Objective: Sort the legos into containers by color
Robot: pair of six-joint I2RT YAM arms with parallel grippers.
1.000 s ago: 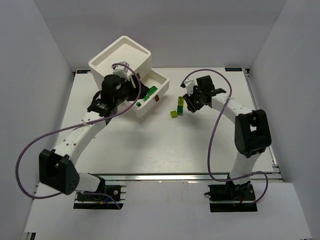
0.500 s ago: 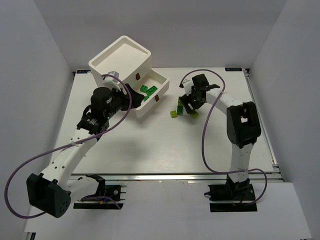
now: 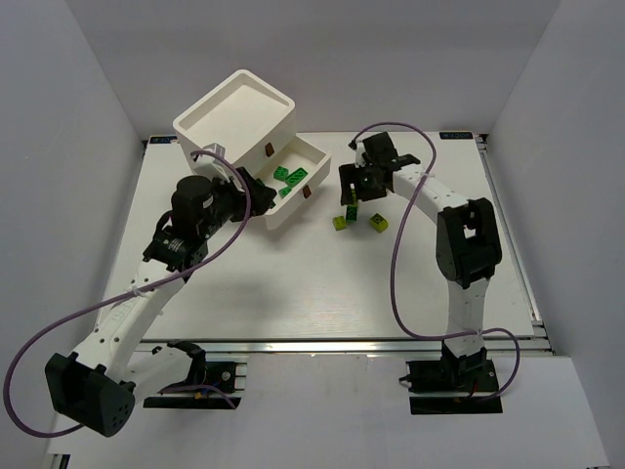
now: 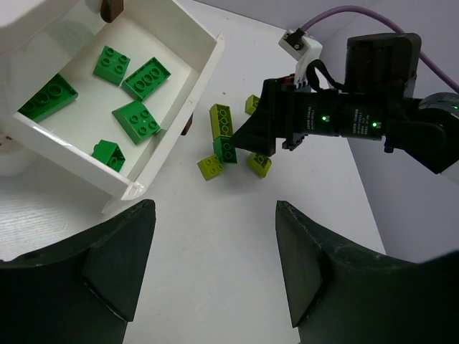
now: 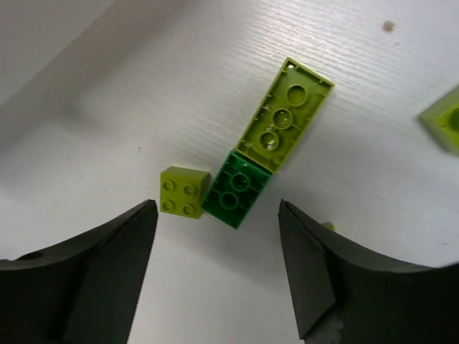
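White tabletop [image 3: 293, 283] right of the pulled-out white plastic drawer [image 4: 181, 106] holds your small bright green studded plastic brick [image 5: 237, 188], touching a long yellow-green brick [image 5: 285, 115]. It looks light, rigid and slick: pinch its flat sides. Your right gripper [image 5: 215, 269] and left gripper [image 4: 211, 265] both gape wide, empty.

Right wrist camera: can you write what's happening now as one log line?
right pincer: open, above loose green brick | left pincer: open, empty | open drawer: green bricks inside | yellow-green bricks: on table
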